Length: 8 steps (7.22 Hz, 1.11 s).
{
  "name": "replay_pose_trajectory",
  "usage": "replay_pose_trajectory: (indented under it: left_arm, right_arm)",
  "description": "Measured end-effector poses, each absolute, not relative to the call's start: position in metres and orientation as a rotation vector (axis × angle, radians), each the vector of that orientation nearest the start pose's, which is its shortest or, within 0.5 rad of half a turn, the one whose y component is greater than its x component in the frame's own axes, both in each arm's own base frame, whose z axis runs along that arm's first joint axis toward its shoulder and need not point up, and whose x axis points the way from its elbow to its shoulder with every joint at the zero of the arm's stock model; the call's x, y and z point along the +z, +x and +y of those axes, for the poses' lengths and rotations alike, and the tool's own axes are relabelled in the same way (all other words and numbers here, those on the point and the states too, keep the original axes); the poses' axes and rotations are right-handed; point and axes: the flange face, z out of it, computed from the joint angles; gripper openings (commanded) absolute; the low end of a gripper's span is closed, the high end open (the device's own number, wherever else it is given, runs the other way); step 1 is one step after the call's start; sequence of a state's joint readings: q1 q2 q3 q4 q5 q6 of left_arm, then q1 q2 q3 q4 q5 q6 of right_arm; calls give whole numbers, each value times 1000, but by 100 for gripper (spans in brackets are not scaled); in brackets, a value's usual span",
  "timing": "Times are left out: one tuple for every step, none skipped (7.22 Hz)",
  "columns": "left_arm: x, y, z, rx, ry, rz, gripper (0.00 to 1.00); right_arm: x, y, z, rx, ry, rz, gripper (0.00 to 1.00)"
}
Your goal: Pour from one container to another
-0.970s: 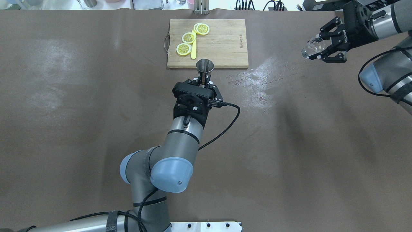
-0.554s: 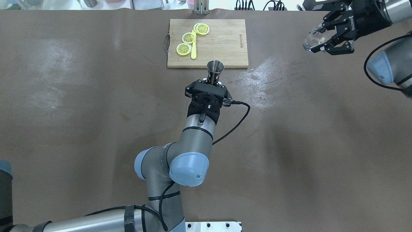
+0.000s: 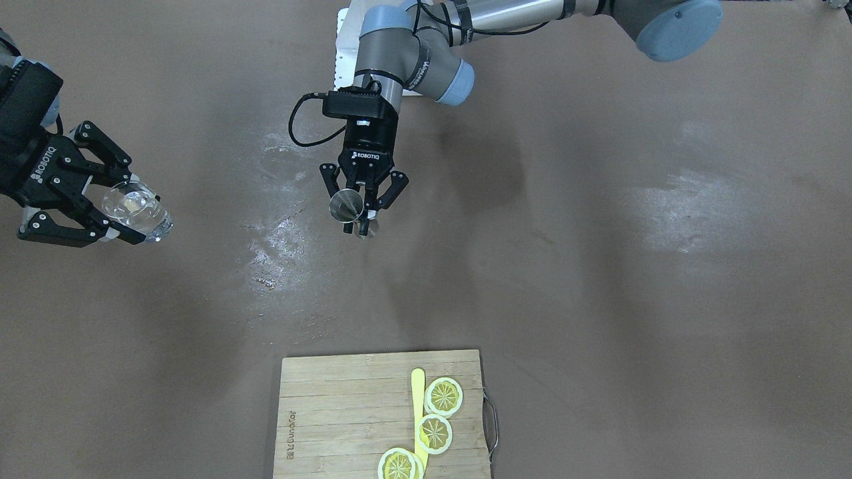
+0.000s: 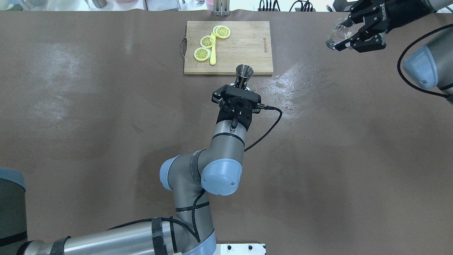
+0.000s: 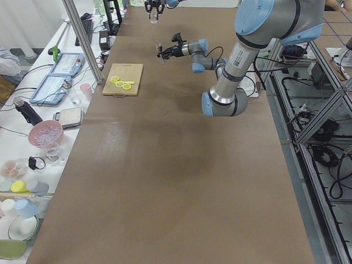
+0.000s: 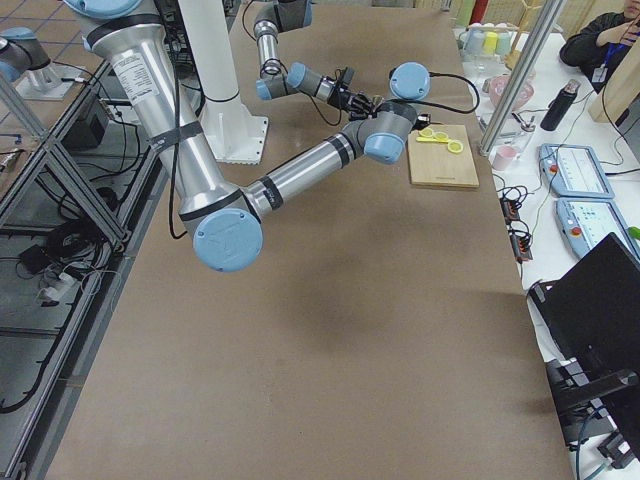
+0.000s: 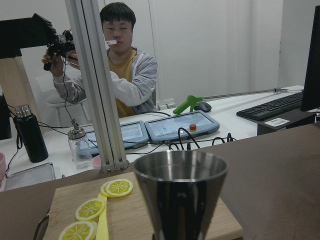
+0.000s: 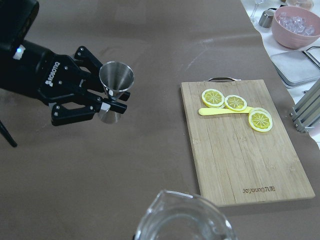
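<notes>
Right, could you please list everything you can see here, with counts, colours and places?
Cutting board: 1, wooden, far edge of the table.
Cup: 1, clear glass, held over the table's right end.
Jigger: 1, steel, held near the board.
Lemon slices: at least 3, yellow, on the board.
Stick: 1, yellow, among the slices.
Bowl: 1, pink, beside the table.
People: at least 2, beyond the table.
Left arm: 1, grey, jaws shut on the jigger.
Right arm: 1, grey, jaws shut on the cup.

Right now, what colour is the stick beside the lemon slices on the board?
Plain yellow: the stick shows clearest in the right wrist view.
</notes>
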<state>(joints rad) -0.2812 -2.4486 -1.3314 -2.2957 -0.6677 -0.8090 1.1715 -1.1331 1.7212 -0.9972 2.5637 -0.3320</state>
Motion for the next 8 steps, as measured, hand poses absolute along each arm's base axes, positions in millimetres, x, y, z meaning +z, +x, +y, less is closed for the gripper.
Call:
replay_pose_trajectory:
  left_arm:
    - [120, 641, -406, -212, 1258, 696, 0]
    - [121, 643, -408, -211, 1257, 693, 0]
    - [117, 643, -410, -213, 1257, 698, 0]
    - [112, 643, -411, -215, 1257, 706, 0]
    - [109, 642, -411, -216, 1257, 710, 0]
    - [109, 642, -411, -216, 1257, 711, 0]
    - [108, 642, -411, -217, 1257, 712, 0]
    - [107, 642, -411, -218, 1257, 715, 0]
  right_arm:
    - [246, -195, -563, -1173, 1068, -948, 0]
    - [232, -205, -559, -1171, 1048, -937, 0]
    - [222, -217, -558, -1169, 1022, -926, 0]
    - [215, -231, -558, -1165, 985, -914, 0]
    - [214, -246, -558, -1164, 953, -899, 0]
    - [210, -261, -554, -1169, 935, -881, 0]
    - [202, -273, -552, -1171, 916, -866, 0]
    - [195, -278, -552, -1169, 895, -858, 0]
